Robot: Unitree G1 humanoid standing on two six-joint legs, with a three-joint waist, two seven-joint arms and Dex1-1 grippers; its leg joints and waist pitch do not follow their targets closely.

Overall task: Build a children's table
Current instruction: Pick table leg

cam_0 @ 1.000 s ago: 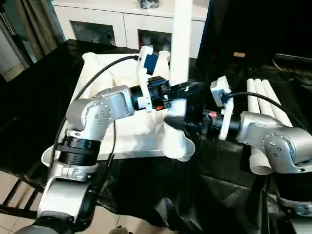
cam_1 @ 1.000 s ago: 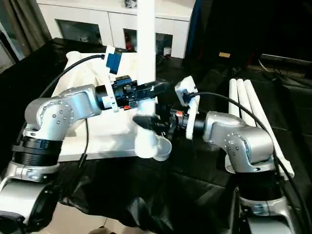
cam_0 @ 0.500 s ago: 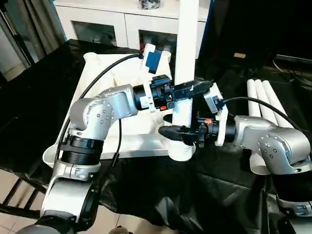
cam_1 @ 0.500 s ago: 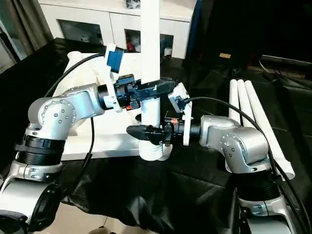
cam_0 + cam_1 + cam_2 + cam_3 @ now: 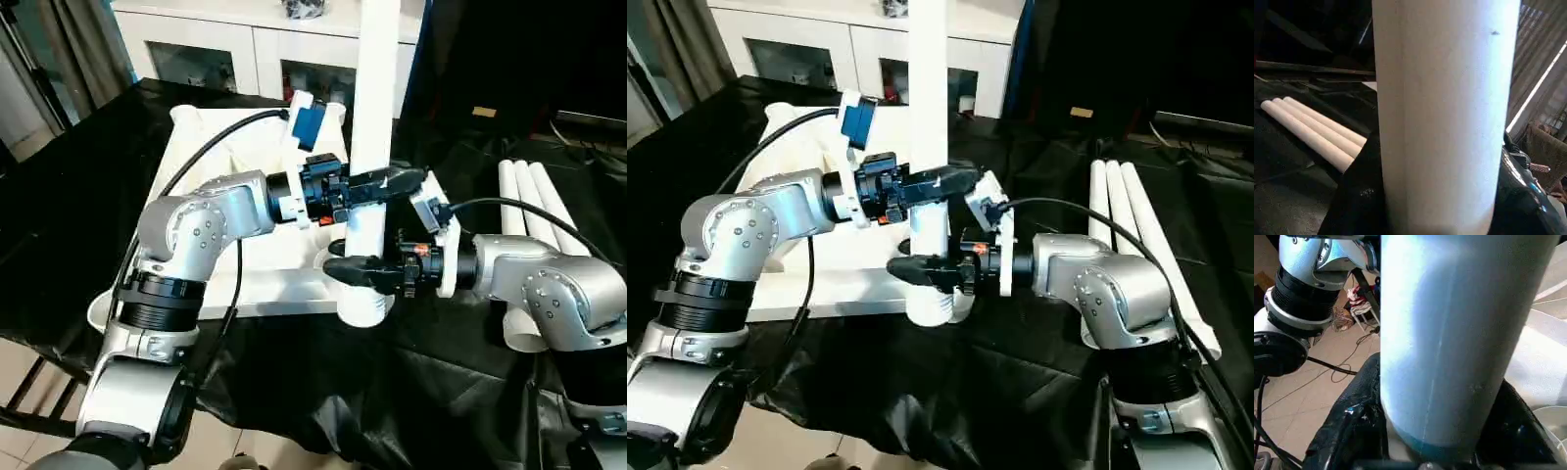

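The white tabletop point(image 5: 211, 166) lies underside up on the black-covered table. One long white leg point(image 5: 373, 117) is held upright in the air by the near right corner socket point(image 5: 364, 306). My left gripper point(image 5: 377, 186) is shut on this leg partway up. Just below it, my right gripper point(image 5: 355, 270) is shut on the same leg just above its lower end. Both wrist views look straight onto the leg point(image 5: 1444, 117) point(image 5: 1459, 333) between black fingers. Three more white legs point(image 5: 534, 211) lie side by side on the right.
A white glass-doored cabinet point(image 5: 245, 44) stands behind the table. Black cloth point(image 5: 323, 392) hangs over the table's front edge, with tiled floor below. The tabletop's far sockets point(image 5: 181, 115) rise at the back left.
My right gripper has swung in and closed on the leg just above its lower end. The leg has come more upright, and the left gripper keeps its hold.
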